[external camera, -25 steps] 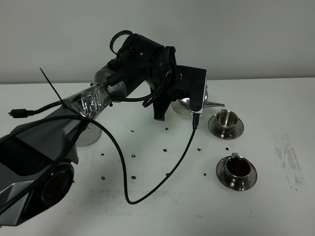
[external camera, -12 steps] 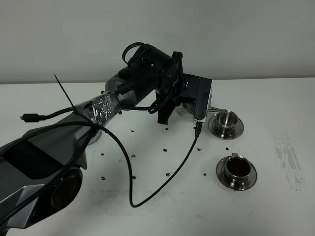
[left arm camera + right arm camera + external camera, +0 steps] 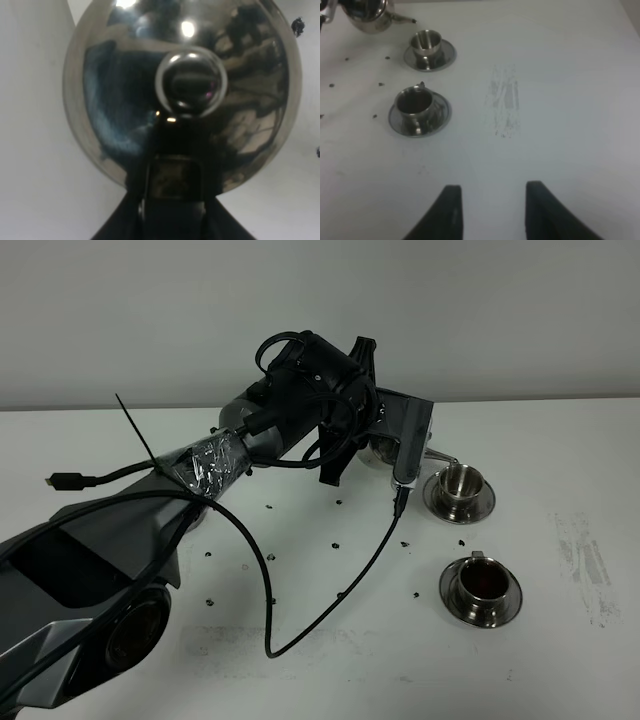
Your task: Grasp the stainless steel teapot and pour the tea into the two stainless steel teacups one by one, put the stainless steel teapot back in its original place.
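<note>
The stainless steel teapot (image 3: 372, 452) is at the back of the table, mostly hidden behind my left gripper (image 3: 385, 445). Its thin spout (image 3: 440, 457) points right, toward the far teacup (image 3: 460, 483). In the left wrist view I look down on the teapot lid and knob (image 3: 190, 82), with my left gripper (image 3: 172, 167) shut on the handle. The near teacup (image 3: 481, 582) holds dark reddish tea (image 3: 413, 101). The far teacup (image 3: 426, 41) looks shiny inside. My right gripper (image 3: 492, 210) hovers far from the cups, its fingers apart and holding nothing.
Small dark specks (image 3: 335, 543) are scattered on the white table (image 3: 560, 640). A black cable (image 3: 340, 595) hangs from the left wrist and loops over the table. A grey scuff mark (image 3: 585, 565) lies right of the cups. A steel object (image 3: 195, 515) sits behind the left arm.
The left arm and wrist have shifted right, carrying the teapot along. The spout stays beside the far teacup. Both cups and the right gripper have not moved.
</note>
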Controlling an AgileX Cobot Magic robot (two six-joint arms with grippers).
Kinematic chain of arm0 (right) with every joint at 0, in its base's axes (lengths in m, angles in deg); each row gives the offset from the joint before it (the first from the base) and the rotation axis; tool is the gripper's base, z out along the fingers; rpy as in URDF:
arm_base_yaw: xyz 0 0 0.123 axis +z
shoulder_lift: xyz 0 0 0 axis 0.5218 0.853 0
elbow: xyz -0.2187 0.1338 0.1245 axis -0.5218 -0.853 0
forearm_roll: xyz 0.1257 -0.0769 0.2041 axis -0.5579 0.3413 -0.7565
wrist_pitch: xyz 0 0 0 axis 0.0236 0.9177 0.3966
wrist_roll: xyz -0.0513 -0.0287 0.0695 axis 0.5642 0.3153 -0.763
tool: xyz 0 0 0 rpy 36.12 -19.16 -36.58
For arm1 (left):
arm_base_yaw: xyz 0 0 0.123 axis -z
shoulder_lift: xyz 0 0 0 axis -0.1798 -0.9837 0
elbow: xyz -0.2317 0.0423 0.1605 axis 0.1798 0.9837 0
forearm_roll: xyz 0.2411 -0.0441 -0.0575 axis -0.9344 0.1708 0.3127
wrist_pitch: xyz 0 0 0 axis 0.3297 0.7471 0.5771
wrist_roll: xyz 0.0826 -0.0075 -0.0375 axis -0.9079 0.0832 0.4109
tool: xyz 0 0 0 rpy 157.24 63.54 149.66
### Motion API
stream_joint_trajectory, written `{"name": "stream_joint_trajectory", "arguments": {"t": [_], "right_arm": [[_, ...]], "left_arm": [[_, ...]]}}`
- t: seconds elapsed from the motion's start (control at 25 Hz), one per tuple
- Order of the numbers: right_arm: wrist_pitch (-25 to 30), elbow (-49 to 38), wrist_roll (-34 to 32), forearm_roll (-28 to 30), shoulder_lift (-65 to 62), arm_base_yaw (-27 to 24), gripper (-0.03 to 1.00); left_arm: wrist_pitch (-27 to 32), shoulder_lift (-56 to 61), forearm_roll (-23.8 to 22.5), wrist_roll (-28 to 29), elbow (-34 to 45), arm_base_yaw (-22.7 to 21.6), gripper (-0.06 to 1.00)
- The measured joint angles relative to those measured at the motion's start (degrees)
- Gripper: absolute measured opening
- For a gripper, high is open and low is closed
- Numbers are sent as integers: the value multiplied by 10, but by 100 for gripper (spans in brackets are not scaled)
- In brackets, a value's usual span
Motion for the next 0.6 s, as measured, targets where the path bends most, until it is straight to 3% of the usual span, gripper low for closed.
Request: {"name": "stream_joint_trajectory", "arguments": {"t": [0.6], "right_arm": [[0,0,0,0,0,0,29]], "left_arm": [[-15,-7,-37,0,0,12,22]]}}
